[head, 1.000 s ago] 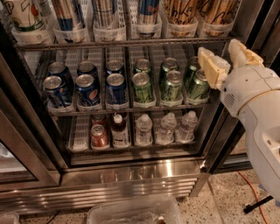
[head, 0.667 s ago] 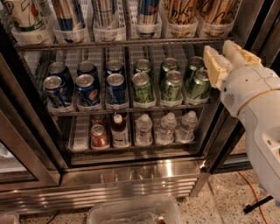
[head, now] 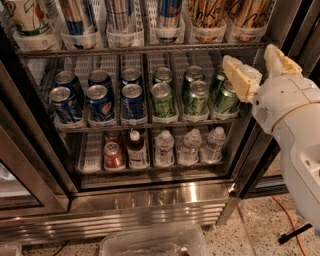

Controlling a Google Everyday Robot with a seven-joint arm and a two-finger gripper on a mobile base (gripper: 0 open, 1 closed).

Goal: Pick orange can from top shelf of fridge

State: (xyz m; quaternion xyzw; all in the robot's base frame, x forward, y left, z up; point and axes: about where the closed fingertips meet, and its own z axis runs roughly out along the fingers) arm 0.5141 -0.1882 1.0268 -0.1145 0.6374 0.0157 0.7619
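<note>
An orange can (head: 248,13) is standing in a clear lane tray on the top shelf (head: 150,50) of the fridge (head: 150,202), directly above the end effector (head: 249,55), with only its lower part showing in the view. A twin orange can (head: 207,12) is sitting one lane farther left. The end effector is hovering empty just below the shelf's front edge, its two cream fingers (head: 241,79) spread apart and pointing up and left, touching nothing. The white arm (head: 295,125) is reaching in from the lower right. Farther left of the end effector, along the same shelf, tall blue-and-silver cans (head: 120,11) are filling their lanes. On the rack just to its left, short green cans (head: 162,97) are lining up, the nearest one partly hidden behind a finger, and blue cans (head: 100,100) are crowding beyond them. Below and to the left, small bottles (head: 163,147) and a red can (head: 113,155) are occupying the lowest rack. A clear plastic bin (head: 150,240) is resting on the speckled floor (head: 260,230) well below, beside an orange cable (head: 287,215).
</note>
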